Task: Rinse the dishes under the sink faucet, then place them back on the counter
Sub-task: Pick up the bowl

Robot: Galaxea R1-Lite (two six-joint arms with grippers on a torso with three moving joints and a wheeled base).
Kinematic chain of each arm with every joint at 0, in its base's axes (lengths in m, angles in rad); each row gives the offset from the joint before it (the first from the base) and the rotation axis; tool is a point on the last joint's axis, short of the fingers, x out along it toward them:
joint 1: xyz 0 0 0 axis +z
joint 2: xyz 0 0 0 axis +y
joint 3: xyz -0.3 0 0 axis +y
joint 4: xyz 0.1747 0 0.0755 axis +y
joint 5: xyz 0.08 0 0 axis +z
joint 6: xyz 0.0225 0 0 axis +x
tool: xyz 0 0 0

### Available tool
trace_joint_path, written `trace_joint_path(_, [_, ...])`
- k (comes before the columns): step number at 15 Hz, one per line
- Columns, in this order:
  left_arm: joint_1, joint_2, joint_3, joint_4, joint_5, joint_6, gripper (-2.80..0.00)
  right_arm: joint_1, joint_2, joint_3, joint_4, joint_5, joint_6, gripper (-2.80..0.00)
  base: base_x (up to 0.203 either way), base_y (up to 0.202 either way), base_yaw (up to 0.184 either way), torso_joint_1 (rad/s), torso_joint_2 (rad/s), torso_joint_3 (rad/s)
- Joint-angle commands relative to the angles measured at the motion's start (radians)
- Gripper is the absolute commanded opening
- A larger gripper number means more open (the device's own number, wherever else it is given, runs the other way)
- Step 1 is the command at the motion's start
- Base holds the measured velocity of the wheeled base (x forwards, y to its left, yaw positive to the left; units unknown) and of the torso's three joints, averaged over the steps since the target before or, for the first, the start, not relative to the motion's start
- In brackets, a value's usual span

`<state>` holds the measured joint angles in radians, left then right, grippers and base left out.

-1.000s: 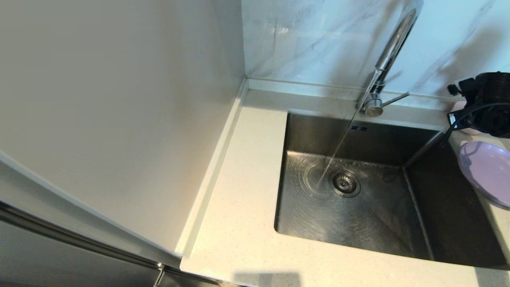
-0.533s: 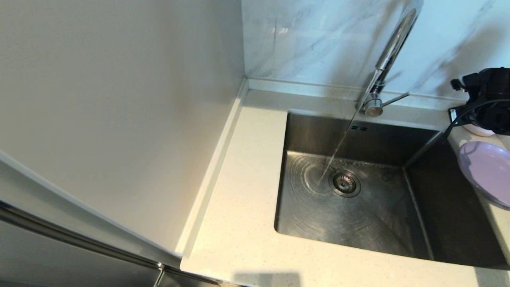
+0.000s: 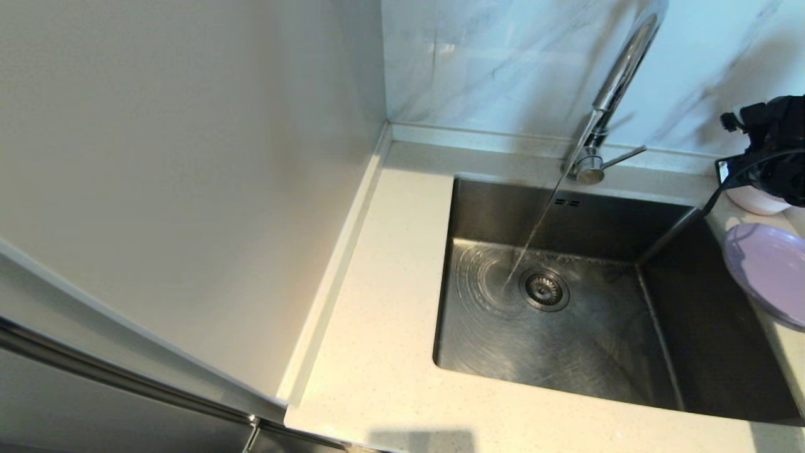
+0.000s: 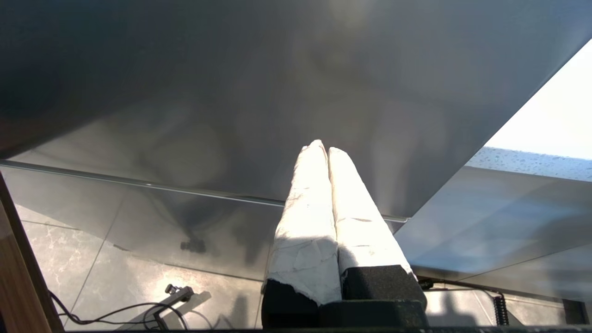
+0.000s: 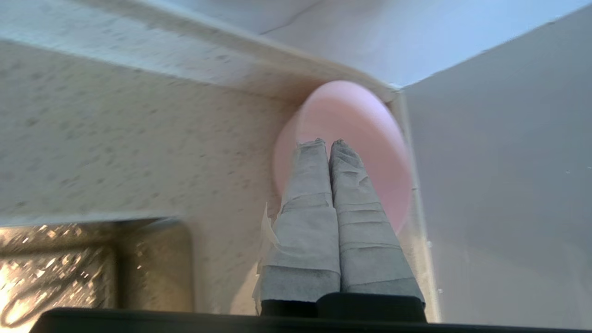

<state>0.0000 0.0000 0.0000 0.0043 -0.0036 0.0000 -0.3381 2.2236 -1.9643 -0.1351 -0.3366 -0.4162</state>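
plate [image 3: 770, 274]: cut by head view's right edge | bowl [image 3: 751, 200]: mostly hidden behind right arm, blurred in right wrist view | faucet [image 3: 619, 75]: spout top cut off | left arm: unseen in head view

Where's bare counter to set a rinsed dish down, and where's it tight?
Bare: the counter strip between the side panel and the sink, plus its front edge. Narrower: the ledge behind the sink, beside the faucet. Crowded: right of the sink, where the plate, the bowl and the shut right gripper sit together.
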Motion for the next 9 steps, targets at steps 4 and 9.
trace_joint_path(4, [0.000,0.000,0.000,0.000,0.001,0.000,-2.80,-0.020,0.031,-0.002,-0.104,-0.059,-0.006,-2.80,0.000,0.000,0.000,0.000,0.00,0.000])
trace_joint_path(9, [0.000,0.000,0.000,0.000,0.000,0.000,-2.80,-0.031,0.097,0.003,-0.207,-0.092,-0.056,-2.80,0.000,0.000,0.000,0.000,0.00,0.000])
